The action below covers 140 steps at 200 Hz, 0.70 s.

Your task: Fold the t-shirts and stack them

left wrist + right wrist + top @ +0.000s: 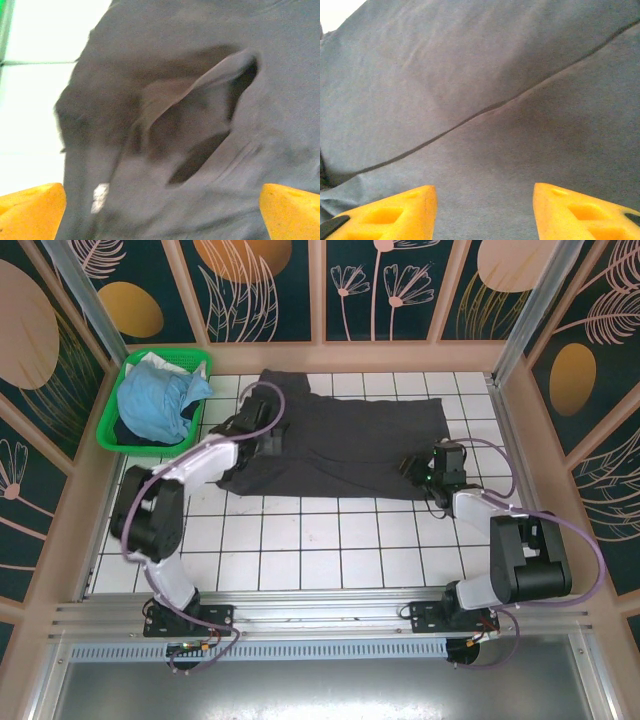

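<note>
one charcoal t-shirt (350,435), long axis left-right

The dark charcoal t-shirt (345,440) is soft, matt cloth, smooth where it lies flat and rumpled into a raised fold under the left wrist camera; close up it shows a fine knit with no sheen. The light blue t-shirt (155,400) is crumpled matt cloth. The green basket (108,430) is moulded plastic with a slight gloss. The table (300,540) has a smooth, white, tile-patterned top. The left gripper (161,190) and right gripper (484,187) have fingers (395,212) of matt orange-yellow plastic. The left arm (150,515) and right arm (525,560) wear smooth black and white casings, and the near rail (320,612) is pale brushed metal
</note>
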Available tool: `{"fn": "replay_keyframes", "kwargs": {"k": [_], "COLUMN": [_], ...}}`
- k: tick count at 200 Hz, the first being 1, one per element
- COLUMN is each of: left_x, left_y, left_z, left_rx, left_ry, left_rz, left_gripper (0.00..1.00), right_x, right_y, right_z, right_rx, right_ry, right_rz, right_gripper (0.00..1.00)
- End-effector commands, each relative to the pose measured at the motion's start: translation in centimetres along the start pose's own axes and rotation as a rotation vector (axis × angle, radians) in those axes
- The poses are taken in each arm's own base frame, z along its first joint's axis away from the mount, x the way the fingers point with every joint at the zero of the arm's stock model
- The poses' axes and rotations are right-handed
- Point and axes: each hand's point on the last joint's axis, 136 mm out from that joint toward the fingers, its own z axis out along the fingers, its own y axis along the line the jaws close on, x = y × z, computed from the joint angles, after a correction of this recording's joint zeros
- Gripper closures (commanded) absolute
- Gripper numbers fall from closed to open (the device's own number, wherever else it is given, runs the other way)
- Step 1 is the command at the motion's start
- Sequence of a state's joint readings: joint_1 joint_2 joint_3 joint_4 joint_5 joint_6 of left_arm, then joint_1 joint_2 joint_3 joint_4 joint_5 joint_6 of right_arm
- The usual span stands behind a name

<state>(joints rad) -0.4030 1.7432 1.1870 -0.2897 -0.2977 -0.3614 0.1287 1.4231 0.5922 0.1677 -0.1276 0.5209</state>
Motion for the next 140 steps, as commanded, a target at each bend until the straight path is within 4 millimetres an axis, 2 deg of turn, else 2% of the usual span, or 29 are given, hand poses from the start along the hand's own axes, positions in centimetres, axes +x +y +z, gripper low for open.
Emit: {"fn": "replay_keyframes", "kwargs": {"k": [1,11,16,30,59,84,108,126,140], "left_x": [5.5,7.0,8.7,10.0,11.1,10.7,11.0,11.4,11.5], "left_y": [3.4,3.8,4.4,5.2,7.4,8.1,9.2,9.7,9.9], "left_z": [1.5,1.9,2.1,2.3,1.9,0.2,-0.7,-1.1,-1.3], "left_rx": [-0.086,-0.086,-0.097,-0.122,-0.218,-0.223,-0.257,-0.278,-0.284], "left_ry": [0.079,0.115,0.15,0.175,0.216,0.172,0.137,0.13,0.122], "left_rz": [-0.075,-0.091,-0.09,-0.101,-0.103,-0.139,-0.172,-0.185,-0.19], "left_gripper": [0.02,0.08,0.12,0.23,0.65,0.67,0.71,0.85,0.89], "right_x": [0.3,0.3,0.3,0.3,0.3,0.9,1.2,1.3,1.3], "right_y": [-1.7,-2.4,-2.8,-3.9,-5.9,-7.2,-7.0,-7.2,-7.3], "right_z": [0.5,0.6,0.6,0.4,-0.5,-0.3,0.2,0.1,0.0], "right_rx": [0.056,0.061,0.065,0.068,0.079,0.104,0.05,0.036,0.028], "right_ry": [0.004,0.012,0.014,0.015,0.003,0.035,0.062,0.057,0.058], "right_rz": [-0.002,0.009,0.018,0.046,0.093,0.146,0.182,0.2,0.214], "right_gripper": [0.46,0.46,0.46,0.46,0.45,0.44,0.45,0.45,0.45]}}
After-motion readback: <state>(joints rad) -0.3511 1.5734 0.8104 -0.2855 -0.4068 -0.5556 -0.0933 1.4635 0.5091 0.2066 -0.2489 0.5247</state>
